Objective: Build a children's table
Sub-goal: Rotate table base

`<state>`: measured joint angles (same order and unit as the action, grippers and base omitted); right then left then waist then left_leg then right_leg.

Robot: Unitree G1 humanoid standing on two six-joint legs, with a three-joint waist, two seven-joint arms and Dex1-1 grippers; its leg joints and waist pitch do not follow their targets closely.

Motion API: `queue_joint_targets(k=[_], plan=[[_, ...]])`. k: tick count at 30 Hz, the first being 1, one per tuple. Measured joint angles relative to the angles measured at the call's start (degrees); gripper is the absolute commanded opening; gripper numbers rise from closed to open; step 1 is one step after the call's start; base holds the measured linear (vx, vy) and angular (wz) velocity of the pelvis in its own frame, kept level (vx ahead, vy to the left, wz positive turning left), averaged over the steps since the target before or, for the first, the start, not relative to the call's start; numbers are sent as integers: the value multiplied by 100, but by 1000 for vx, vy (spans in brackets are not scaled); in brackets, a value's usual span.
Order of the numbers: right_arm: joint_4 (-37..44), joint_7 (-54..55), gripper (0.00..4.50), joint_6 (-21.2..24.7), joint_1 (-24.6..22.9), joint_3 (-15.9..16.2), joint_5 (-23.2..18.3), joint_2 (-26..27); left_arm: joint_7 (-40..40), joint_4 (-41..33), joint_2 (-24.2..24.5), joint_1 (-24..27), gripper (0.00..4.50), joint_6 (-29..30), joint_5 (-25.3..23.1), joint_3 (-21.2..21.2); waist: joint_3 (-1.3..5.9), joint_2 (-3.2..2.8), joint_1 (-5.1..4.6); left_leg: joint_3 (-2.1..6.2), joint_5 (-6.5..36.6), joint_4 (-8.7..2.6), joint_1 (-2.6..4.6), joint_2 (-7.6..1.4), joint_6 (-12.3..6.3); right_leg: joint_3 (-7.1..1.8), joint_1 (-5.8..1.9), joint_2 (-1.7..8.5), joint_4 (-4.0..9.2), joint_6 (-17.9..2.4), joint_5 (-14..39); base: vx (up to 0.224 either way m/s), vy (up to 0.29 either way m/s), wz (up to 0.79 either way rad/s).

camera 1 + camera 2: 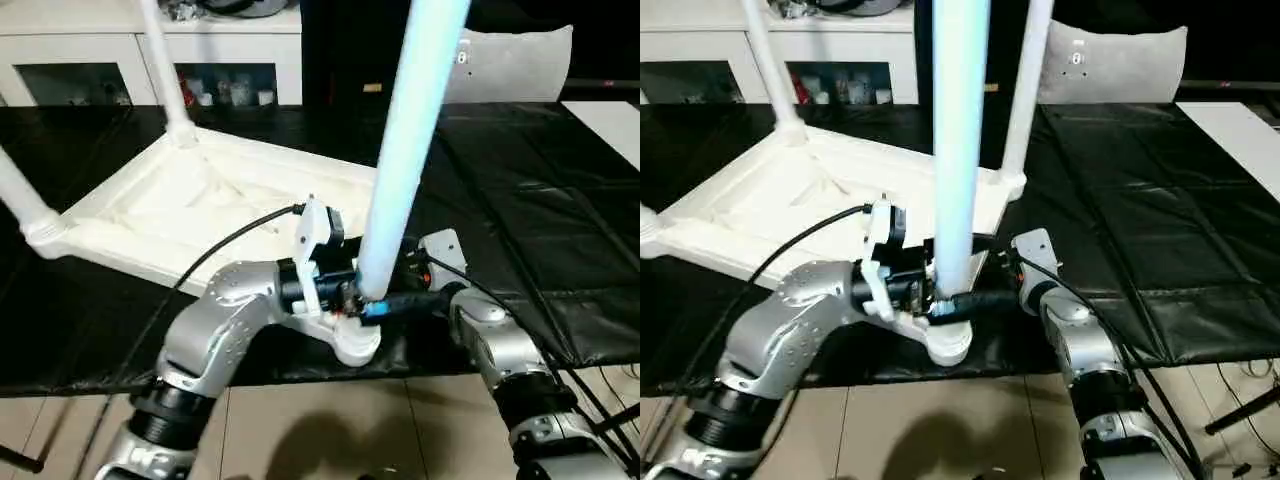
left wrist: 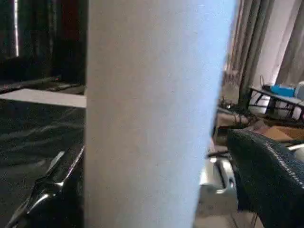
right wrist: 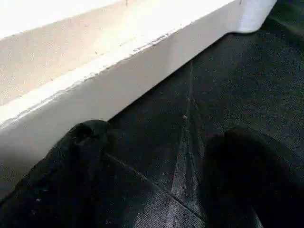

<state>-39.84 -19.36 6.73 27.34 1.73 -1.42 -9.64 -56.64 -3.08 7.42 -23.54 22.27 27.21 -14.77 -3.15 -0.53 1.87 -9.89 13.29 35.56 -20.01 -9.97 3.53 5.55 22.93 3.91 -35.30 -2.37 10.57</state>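
The white tabletop [image 1: 190, 205] lies upside down on the black mat [image 1: 520, 220], ribbed underside up. Legs stand in its far-left corner [image 1: 165, 70], left corner [image 1: 20, 195] and far-right corner [image 1: 1025, 90]. The nearest leg [image 1: 410, 140] rises from the near corner socket [image 1: 355, 345]. My left gripper [image 1: 345, 290] straddles this leg's base, open; in the left wrist view the leg [image 2: 152, 114] passes close by one finger [image 2: 270, 175] with a gap between them. My right gripper [image 3: 156, 156] is open, low over the mat beside the tabletop's side wall [image 3: 95, 80].
A white cabinet [image 1: 100, 60] with glass doors stands behind the mat. A pale cushion [image 1: 510, 60] lies at the back right, with a white sheet [image 1: 610, 120] to its right. The mat's front edge meets tiled floor [image 1: 350, 430]. Black cables [image 1: 220, 250] run along both forearms.
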Motion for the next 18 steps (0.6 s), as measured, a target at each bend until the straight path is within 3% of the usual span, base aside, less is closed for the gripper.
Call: queue_joint_targets(k=[7, 12, 18], plan=[[-546, 86, 450, -260, 290, -46, 5, 90, 103, 287, -304, -93, 440, -210, -133, -94, -2, -10, -26, 1, -4, 0, 3, -12, 6, -1, -1, -17, 6, -20, -13, 0, 0, 0], [-812, 264, 450, -436, 429, -126, 6, 175, 395, 585, -573, -242, 440, -547, -403, -257, -1, -48, -9, 2, -4, 0, 1, -17, 7, -1, 1, -24, 8, -20, -14, 0, 0, 0], [-895, 569, 450, -546, 443, -227, 7, 25, 1228, 1643, -574, -881, 440, -1313, -1120, -64, 11, -112, 31, 5, -8, 0, 0, -20, 8, -1, -1, -29, 9, -19, -14, 0, 0, 0]])
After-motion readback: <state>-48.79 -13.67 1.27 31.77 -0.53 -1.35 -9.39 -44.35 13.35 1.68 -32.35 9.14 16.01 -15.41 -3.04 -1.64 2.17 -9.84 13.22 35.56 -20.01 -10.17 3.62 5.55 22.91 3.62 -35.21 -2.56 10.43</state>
